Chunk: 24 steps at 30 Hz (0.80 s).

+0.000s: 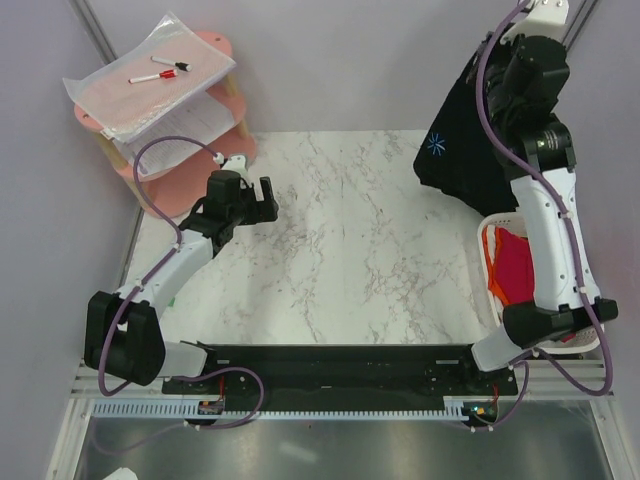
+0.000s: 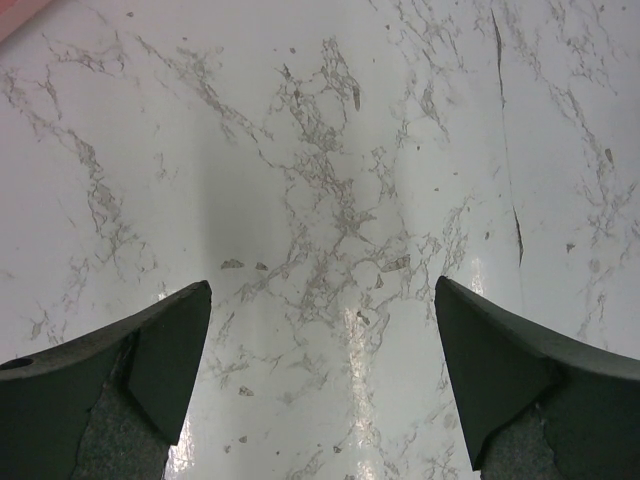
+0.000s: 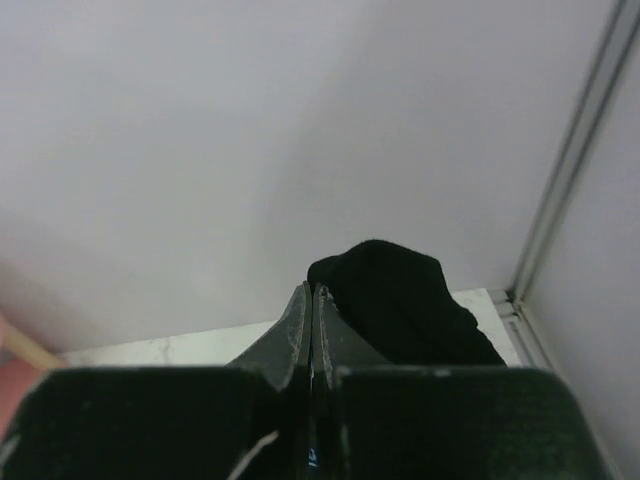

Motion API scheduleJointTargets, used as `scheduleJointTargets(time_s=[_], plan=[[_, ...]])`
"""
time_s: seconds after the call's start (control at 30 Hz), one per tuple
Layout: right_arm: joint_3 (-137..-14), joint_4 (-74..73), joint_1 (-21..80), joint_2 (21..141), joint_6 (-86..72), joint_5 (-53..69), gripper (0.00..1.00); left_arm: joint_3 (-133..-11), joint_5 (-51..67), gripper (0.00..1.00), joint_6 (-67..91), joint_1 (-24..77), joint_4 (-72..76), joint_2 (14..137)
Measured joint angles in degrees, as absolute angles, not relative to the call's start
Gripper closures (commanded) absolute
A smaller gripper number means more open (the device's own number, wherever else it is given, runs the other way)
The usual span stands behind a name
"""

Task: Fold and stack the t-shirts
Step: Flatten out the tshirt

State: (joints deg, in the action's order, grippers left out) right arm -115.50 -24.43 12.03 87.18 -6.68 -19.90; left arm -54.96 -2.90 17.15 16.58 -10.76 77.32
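A large black t-shirt (image 1: 462, 145) with a small blue star mark hangs at the far right of the marble table (image 1: 350, 250), lifted off it. My right gripper (image 1: 497, 62) is raised high there. In the right wrist view its jaws (image 3: 312, 292) are pressed together, and the black t-shirt (image 3: 395, 300) bulges out just past the tips. Red and orange t-shirts (image 1: 510, 265) lie bunched in the white basket (image 1: 484, 252) under the right arm. My left gripper (image 1: 268, 198) hovers over the table's left side, open, with only bare marble between its fingers (image 2: 170, 340).
A pink three-tier shelf (image 1: 215, 60) stands at the back left, with a plastic sleeve of papers (image 1: 150, 80) and a red marker (image 1: 150, 76) on top. Lilac walls close off the back and both sides. A black rail (image 1: 330, 365) runs along the near edge.
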Motion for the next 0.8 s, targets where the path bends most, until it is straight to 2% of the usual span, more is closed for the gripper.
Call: scheduleJointTargets(time_s=[0.17, 0.27, 0.4, 0.7, 0.77, 0.8], plan=[[-132.7, -25.8, 13.0, 98.6, -7.9, -8.9, 1.0, -55.0, -2.9, 0.0, 17.1, 16.6, -10.9, 77.3], [-138.4, -26.5, 15.7, 105.7, -8.3, -2.7, 1.0, -55.0, -3.1, 0.0, 17.1, 16.6, -11.1, 77.3], [-137.6, -28.7, 20.8, 111.9, -8.3, 3.9, 1.0, -55.0, -3.8, 0.0, 17.1, 16.6, -11.1, 77.3], [-122.0, -30.3, 33.1, 119.1, -7.0, 16.6, 0.99, -55.0, -4.7, 0.0, 17.1, 16.6, -11.2, 77.3], [-118.5, -30.5, 36.4, 120.6, -5.6, 19.1, 0.86, -55.0, -4.8, 0.0, 17.1, 16.6, -11.2, 77.3], [-116.3, -30.7, 38.2, 121.0, -5.0, 20.5, 0.64, -55.0, -5.0, 0.0, 17.1, 16.6, -11.2, 77.3]])
